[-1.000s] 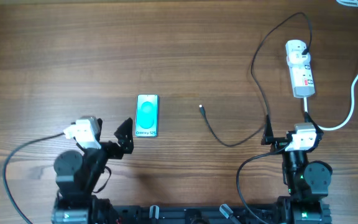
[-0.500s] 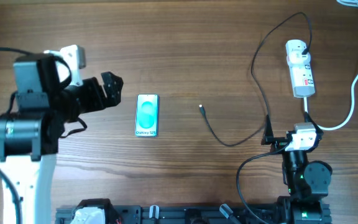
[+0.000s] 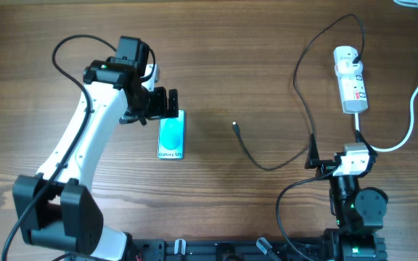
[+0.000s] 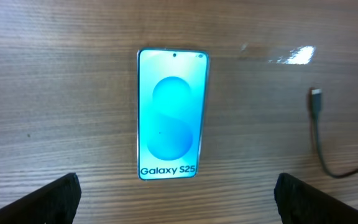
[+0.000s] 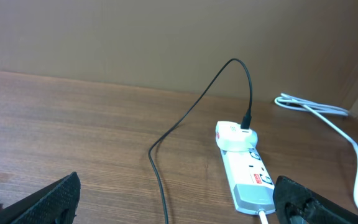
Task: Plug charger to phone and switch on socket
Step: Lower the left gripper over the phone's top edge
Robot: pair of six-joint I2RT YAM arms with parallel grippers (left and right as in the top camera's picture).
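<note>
Left claw (image 3: 164,104) spread wide over the phone (image 3: 171,135)!
Poised to steady it; charger (image 3: 235,127) tip lies at its 3 o'clock; right claw (image 3: 316,156), also spread, sits at the socket's (image 3: 350,81) 6 o'clock.

Bare wood is left between the phone (image 3: 171,135) and the charger (image 4: 317,102) tip, and along the far edge. The phone's far end is overhung by the left gripper (image 3: 167,103). Toward the far right corner, passage is barred by the charger's loop, the socket (image 3: 350,80) and the white lead (image 3: 412,109).

phone (image 3: 171,139) top hidden under left pincer (image 3: 167,104), socket (image 3: 351,81) switch too small to read, white lead (image 3: 412,109) cropped
</note>
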